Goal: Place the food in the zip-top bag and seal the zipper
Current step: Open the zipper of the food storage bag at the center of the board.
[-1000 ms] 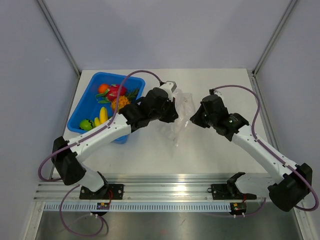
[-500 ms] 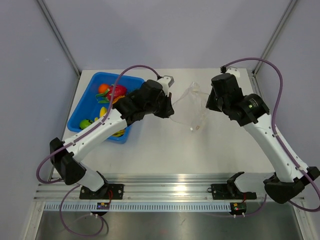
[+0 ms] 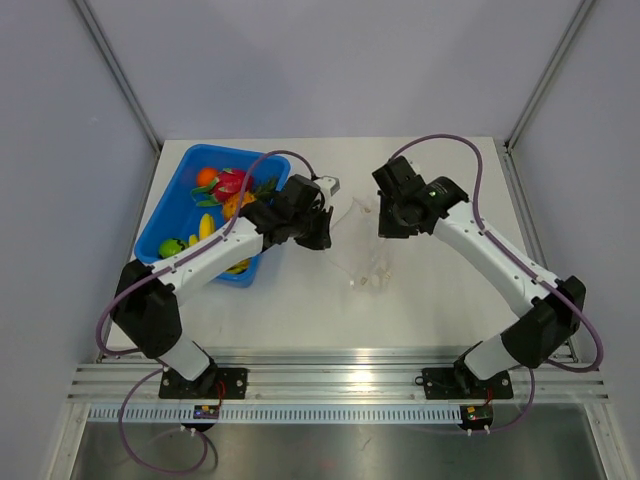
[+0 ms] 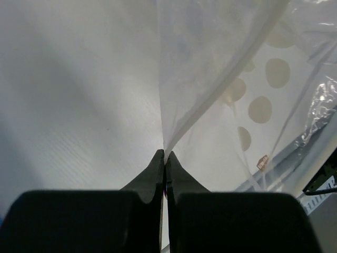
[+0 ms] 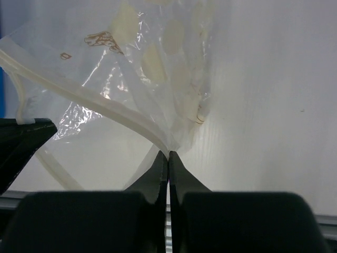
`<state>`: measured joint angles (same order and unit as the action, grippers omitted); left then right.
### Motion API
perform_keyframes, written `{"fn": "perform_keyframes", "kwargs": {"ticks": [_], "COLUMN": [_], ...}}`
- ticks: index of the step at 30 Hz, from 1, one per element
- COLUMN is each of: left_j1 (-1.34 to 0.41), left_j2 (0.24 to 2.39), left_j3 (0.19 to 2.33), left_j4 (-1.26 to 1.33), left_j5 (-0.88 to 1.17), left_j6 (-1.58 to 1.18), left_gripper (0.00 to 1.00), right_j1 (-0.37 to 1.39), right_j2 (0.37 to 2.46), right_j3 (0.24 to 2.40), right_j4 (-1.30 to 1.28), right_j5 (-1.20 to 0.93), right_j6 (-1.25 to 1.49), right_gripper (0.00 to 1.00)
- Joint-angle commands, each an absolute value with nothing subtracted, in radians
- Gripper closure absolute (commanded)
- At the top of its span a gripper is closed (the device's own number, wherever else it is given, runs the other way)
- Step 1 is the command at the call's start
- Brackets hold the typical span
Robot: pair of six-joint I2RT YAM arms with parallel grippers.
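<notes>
Both left fingers (image 4: 152, 176) and right fingers (image 5: 157, 178) clenched on zip-top bag (image 3: 362, 248), spread between them

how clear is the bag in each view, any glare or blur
Top external: sharp, evenly lit, but the clear zip-top bag nearly vanishes against the white table. Left wrist: soft, the film blurred near the left tool. Right wrist: crisper, small glints on crinkles above the right tool.
</notes>
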<state>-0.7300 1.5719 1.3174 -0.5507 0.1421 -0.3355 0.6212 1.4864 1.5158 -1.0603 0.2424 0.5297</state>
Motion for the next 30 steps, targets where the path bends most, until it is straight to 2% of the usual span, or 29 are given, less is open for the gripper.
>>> {"fn": "perform_keyframes", "kwargs": {"ticks": [1,4,5,6,7,9,11,12,20,26,27,30], "left_j1": [-0.683,-0.661,-0.657,-0.650,-0.641,-0.626,-0.618,-0.611,-0.577,-0.419,-0.364,-0.258], "left_j2": [1.540,1.546,1.549,1.555,1.558,1.557,1.540,1.531,1.390,1.293,1.287,1.284], "left_j3": [1.278,1.275,1.278,1.282,1.288,1.295,1.296,1.295,1.335,1.350,1.350,1.362], "left_j4": [-0.494,-0.512,-0.518,-0.528,-0.549,-0.564,-0.581,-0.590,-0.646,-0.640,-0.638,-0.664], "left_j5": [0.196,0.195,0.190,0.172,0.163,0.135,0.120,0.104,0.046,0.089,0.109,0.130], "left_j6": [-0.270,-0.258,-0.258,-0.256,-0.256,-0.255,-0.256,-0.261,-0.250,-0.288,-0.297,-0.308], "left_gripper": [1.00,0.89,0.82,0.69,0.67,0.50,0.46,0.41,0.41,0.41,0.36,0.33], "right_j1": [0.644,0.646,0.646,0.646,0.646,0.646,0.646,0.646,0.646,0.646,0.646,0.646], "right_j2": [1.546,1.623,1.644,1.685,1.703,1.739,1.752,1.753,1.741,1.723,1.717,1.703], "right_j3": [1.545,1.577,1.591,1.601,1.620,1.635,1.640,1.640,1.635,1.632,1.632,1.628], "right_j4": [-0.940,-0.884,-0.879,-0.867,-0.862,-0.847,-0.841,-0.833,-0.821,-0.804,-0.804,-0.798], "right_j5": [0.146,0.086,0.077,0.048,0.034,0.017,0.015,0.017,0.012,0.005,0.003,0.003], "right_j6": [0.558,0.571,0.577,0.581,0.586,0.597,0.600,0.603,0.620,0.630,0.629,0.627], "right_gripper": [1.00,1.00,1.00,1.00,1.00,1.00,1.00,1.00,1.00,1.00,1.00,1.00]}}
